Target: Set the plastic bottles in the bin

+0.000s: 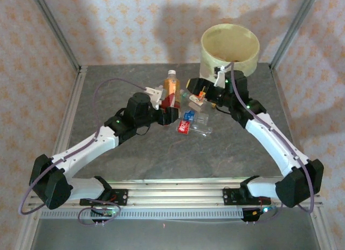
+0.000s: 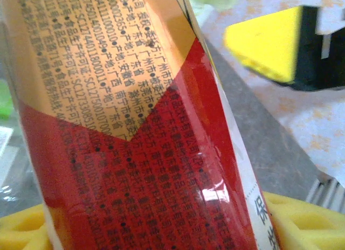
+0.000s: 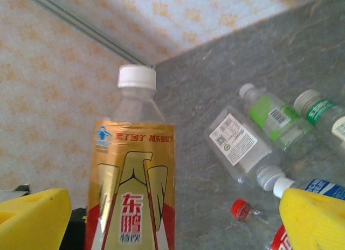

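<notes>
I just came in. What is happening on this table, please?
The left gripper has its jaws around an upright amber bottle with a gold and red label; whether it grips firmly is unclear. The right gripper hangs open, close to the bin. Several other bottles lie on the table between the arms.

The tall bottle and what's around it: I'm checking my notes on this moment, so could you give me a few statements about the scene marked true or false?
1. The tall bottle stands upright and has a white cap. True.
2. Its label is blue and green. False: it is gold and red.
3. The left hand is at the tall bottle's lower part. True.
4. The right hand is shut. False: it is wide open.
5. The bin lies on its side. False: it stands upright at the far right.
6. Several other bottles lie flat on the table. True.
</notes>
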You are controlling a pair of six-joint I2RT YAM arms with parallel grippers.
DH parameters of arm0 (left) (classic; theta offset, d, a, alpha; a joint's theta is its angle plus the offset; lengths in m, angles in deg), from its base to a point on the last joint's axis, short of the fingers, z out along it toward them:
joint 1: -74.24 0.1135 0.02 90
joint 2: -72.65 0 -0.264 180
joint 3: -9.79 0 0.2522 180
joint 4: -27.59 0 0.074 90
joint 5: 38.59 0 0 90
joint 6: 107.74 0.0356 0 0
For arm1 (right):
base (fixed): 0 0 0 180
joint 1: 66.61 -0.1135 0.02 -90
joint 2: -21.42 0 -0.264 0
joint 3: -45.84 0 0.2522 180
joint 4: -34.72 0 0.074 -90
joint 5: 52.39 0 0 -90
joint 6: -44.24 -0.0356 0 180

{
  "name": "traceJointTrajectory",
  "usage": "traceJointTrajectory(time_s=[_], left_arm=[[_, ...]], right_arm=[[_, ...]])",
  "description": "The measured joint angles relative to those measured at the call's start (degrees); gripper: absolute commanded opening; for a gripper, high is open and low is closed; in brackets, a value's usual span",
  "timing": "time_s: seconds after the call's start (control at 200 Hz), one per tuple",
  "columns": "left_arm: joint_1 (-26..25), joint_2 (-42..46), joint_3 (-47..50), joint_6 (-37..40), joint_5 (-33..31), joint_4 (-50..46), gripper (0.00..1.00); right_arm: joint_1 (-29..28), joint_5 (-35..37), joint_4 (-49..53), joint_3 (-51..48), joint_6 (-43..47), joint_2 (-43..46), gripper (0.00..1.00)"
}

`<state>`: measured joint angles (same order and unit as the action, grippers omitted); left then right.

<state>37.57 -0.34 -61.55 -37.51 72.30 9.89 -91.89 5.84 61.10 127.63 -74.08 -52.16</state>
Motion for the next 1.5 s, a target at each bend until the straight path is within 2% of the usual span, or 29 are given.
traceJointTrajectory(time_s=[0.295,0.54,0.64,0.726,1.076,1.146,1.296,1.436,1.471,1.501], left_arm=[[-4.52,-1.09,-1.31,2.80,2.62,-0.07,0.45],[-11.21,-1.09,-1.31,4.20,0.00,-0.20,0.44],[-13.09,-1.09,-1.40,4.48,-2.75,-0.96,0.44],[-13.68,-1.09,-1.51,4.46,-4.37,-1.03,0.44],[-16.44,-4.68,-8.39,4.66,-6.93,-7.58,0.45],[-16.46,-4.98,-8.76,4.66,-6.80,-8.28,0.54],[-16.44,-5.95,-9.75,4.48,-6.45,-9.29,0.67],[-16.44,-6.80,-10.32,4.81,-6.47,-9.73,0.89],[-16.50,-6.88,-10.34,4.90,-6.32,-9.64,0.99],[-16.61,-6.88,-10.34,4.57,-6.23,-9.53,1.00]], right_arm=[[-1.84,-0.76,-2.36,-2.93,-3.72,0.26,0.99],[-1.84,-0.17,-1.97,-3.28,-4.72,0.35,1.00],[-1.84,-0.26,-1.75,-3.34,-5.57,0.83,0.86],[-1.84,-0.57,-1.44,-3.76,-6.27,1.81,0.80],[-1.29,-0.92,-0.57,-5.31,-7.80,4.46,0.65],[-1.31,-0.55,-0.11,-5.38,-7.65,4.52,0.61],[-1.31,0.42,0.33,-5.40,-6.62,4.61,0.55],[-1.31,1.95,1.51,-5.40,-5.68,5.35,0.53],[-1.31,2.34,1.49,-5.38,-5.70,5.60,0.53],[-1.27,2.71,1.44,-5.29,-5.68,5.75,0.53]])
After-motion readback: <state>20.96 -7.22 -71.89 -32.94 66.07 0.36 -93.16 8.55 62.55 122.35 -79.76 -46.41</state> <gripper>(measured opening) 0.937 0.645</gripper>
